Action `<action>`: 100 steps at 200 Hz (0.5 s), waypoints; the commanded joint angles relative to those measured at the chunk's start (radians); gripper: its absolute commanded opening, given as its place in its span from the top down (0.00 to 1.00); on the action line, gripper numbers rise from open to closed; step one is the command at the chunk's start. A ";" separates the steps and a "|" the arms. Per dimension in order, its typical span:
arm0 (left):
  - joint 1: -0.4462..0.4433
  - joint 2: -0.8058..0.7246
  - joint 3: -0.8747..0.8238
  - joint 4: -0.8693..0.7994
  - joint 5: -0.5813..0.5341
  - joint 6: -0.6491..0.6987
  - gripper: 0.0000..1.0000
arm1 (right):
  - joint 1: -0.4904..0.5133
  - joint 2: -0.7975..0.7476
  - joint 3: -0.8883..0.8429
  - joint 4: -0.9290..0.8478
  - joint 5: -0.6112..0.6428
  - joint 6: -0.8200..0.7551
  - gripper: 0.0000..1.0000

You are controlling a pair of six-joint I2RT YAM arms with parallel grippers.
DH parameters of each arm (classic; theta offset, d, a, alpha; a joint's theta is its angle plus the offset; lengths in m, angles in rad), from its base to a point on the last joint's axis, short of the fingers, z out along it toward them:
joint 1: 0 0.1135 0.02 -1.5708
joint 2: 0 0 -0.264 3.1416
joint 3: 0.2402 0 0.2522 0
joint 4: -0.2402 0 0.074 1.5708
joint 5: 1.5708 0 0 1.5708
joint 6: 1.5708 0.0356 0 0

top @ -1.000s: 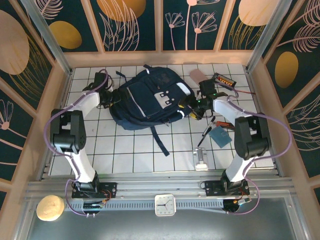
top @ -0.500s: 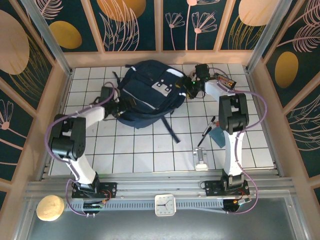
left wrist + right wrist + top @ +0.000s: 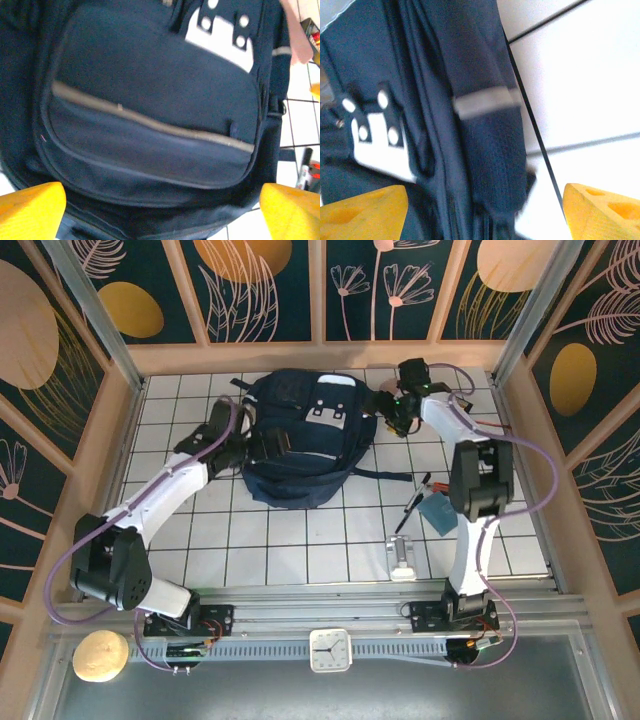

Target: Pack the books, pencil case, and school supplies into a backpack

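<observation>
- a large navy-blue fabric backpack with white-grey patches lies flat at the far middle of the white tiled worktop, front side up, with a dark strap trailing off to its right.
- the left end effector sits at the backpack's left edge; the left wrist view shows its two yellow fingers spread far apart, with nothing pinched between them.
- in that view the backpack's front pocket lies between and beyond the fingers, crossed by a pale stripe, with a white patch with round holes above it.
- the right end effector is at the backpack's far right corner; its yellow fingers also stand wide apart and hold nothing.
- the right wrist view shows the backpack's side seam, a dark strap with a pale band and the white patch, all blurred, with bare white tiles beside them.
- a soft dusty-pink pencil case shows in the left wrist view, just past the backpack's edge, with a small yellow-and-red labelled gadget next to it.
- a slim black pen lies on the worktop to the right of the backpack and apart from it, just beside a small square teal-blue notebook.
- a small silver metal piece lies nearer the front edge, below the pen.
- none of these items is inside the backpack.
</observation>
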 commanded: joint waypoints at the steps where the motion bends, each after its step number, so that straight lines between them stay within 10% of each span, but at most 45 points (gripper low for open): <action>1: -0.009 0.067 0.093 -0.155 -0.119 0.190 0.01 | -0.040 -0.125 -0.106 -0.068 0.048 -0.039 0.18; 100: -0.111 0.266 0.263 -0.048 0.039 0.206 0.01 | -0.354 -0.418 -0.445 -0.111 -0.048 -0.108 0.10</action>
